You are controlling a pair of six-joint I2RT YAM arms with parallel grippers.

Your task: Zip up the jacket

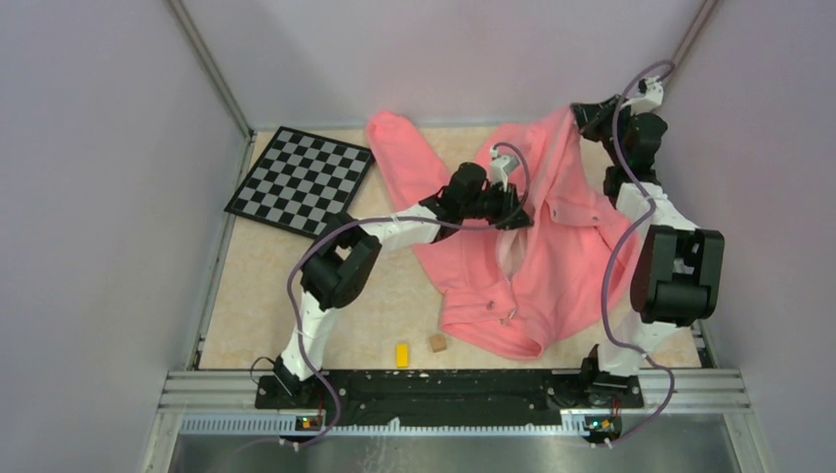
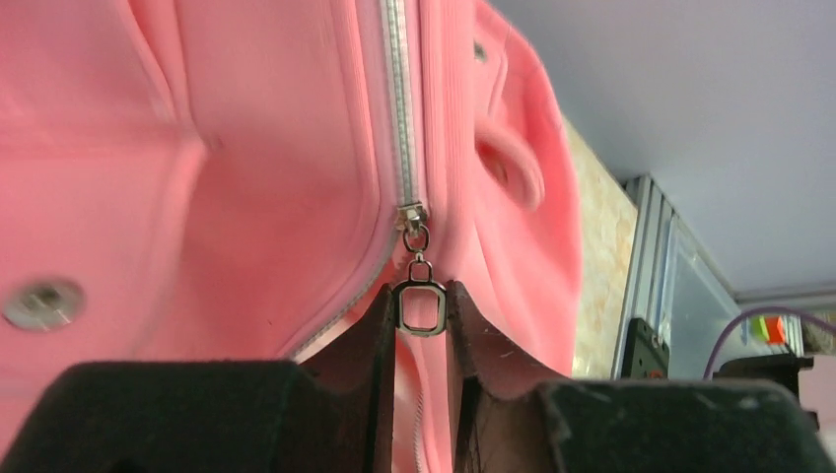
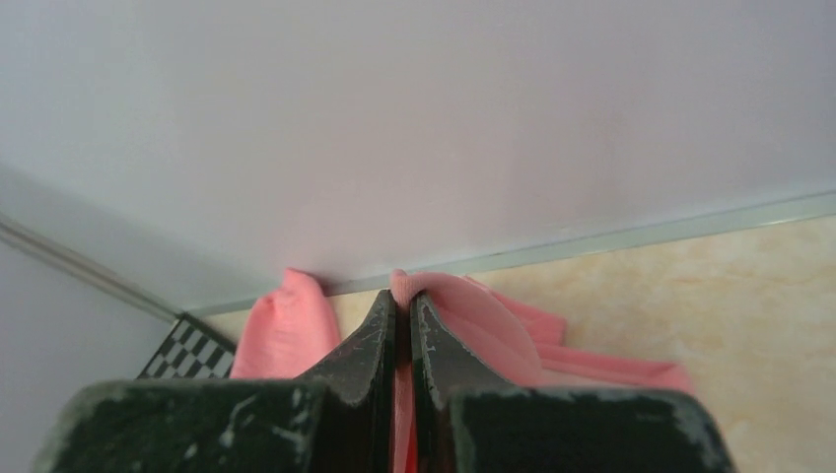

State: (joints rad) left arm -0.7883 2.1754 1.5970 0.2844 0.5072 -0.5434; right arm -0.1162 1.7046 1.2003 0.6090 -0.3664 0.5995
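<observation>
Overhead, the jacket [image 1: 552, 266] lies spread across the right half of the counter [image 1: 266, 296]. The left gripper [image 1: 515, 209] is set down on its front seam, reaching in from the left. The right gripper [image 1: 584, 116] is at the garment's far edge, by the back wall and well beyond the left one. A checkerboard [image 1: 301, 179] lies off to the left gripper's rear, and a yellow block [image 1: 402, 353] and a brown cube [image 1: 438, 342] sit near the arm bases. From the left wrist, the zipper pull [image 2: 422, 307] sits squarely between the fingers [image 2: 380, 340], which are pressed against its two sides, so this gripper looks clamped on it. The slider [image 2: 412, 217] hangs just ahead of the fingertips. The zipper [image 2: 397, 99] runs straight on from there, away from the gripper and closed along that stretch, while the unjoined teeth split apart back toward and beneath the gripper. By my judgement the slider has to travel along that same line toward the gripper's own wrist, and the left arm is the one placed to draw it. From the right wrist, the fingers are together with a fold of pink fabric pinched between them, more of the jacket trailing just ahead and to either side. That anchor at the far end is likely what lets the seam stay straight under a pull.
</observation>
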